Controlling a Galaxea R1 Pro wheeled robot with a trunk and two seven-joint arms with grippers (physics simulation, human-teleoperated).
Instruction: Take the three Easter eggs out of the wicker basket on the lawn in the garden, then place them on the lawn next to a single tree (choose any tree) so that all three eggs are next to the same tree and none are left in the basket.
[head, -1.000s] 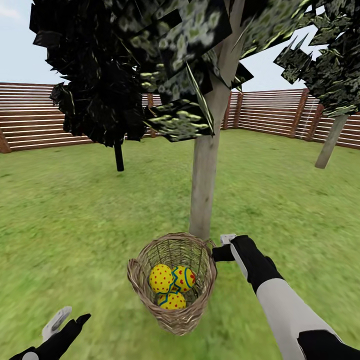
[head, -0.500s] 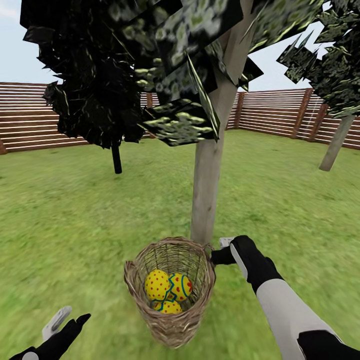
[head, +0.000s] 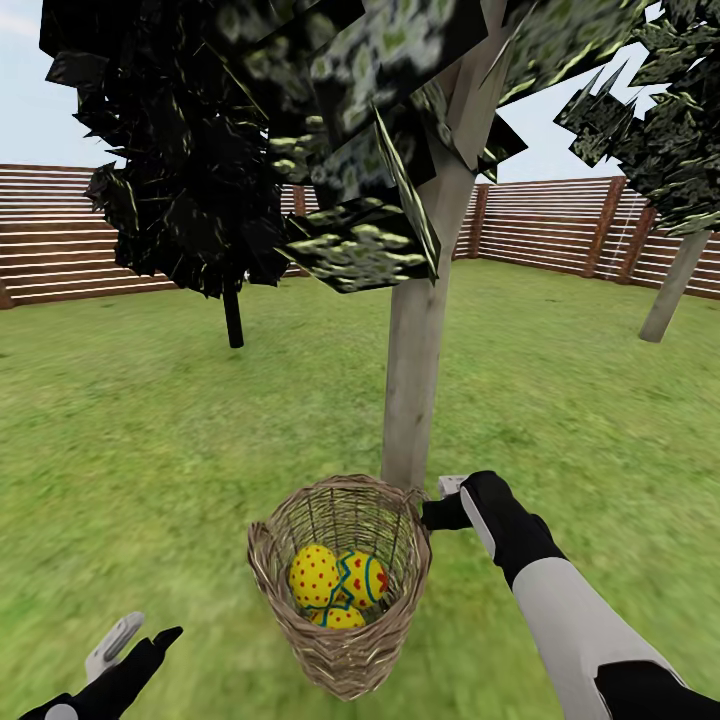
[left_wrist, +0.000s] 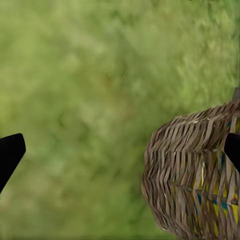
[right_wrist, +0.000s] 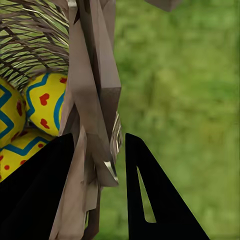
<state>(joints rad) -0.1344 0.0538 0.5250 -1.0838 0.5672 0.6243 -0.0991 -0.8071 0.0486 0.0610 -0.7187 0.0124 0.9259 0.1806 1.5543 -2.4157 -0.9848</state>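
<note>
Nearest to me, low at the left, the left pincer (head: 135, 640) hangs over the grass with its two fingers spread and nothing between them. In its wrist view the dark fingertips (left_wrist: 10, 152) sit wide apart, with bare lawn (left_wrist: 90, 100) under them and the woven side of the basket (left_wrist: 190, 175) off to one edge.

A little further on, the basket (head: 340, 620) is tilted and held up by its right rim. The right pincer (head: 432, 508) is clenched on that rim; in its wrist view the black fingers (right_wrist: 150, 200) straddle the thick wicker edge (right_wrist: 92, 110). All three eggs (head: 340, 580) lie together in the bottom of the basket, yellow with red dots and blue zigzags, touching one another. From the left wrist they show through the weave (right_wrist: 45, 100).

Just behind the basket rises the pale trunk of a tree (head: 415, 370), its dark leaves overhead. Further back stand a thin black-trunked tree (head: 233, 320) to the left and another pale trunk (head: 665, 295) to the right, then the brown slatted fence (head: 540, 225).
</note>
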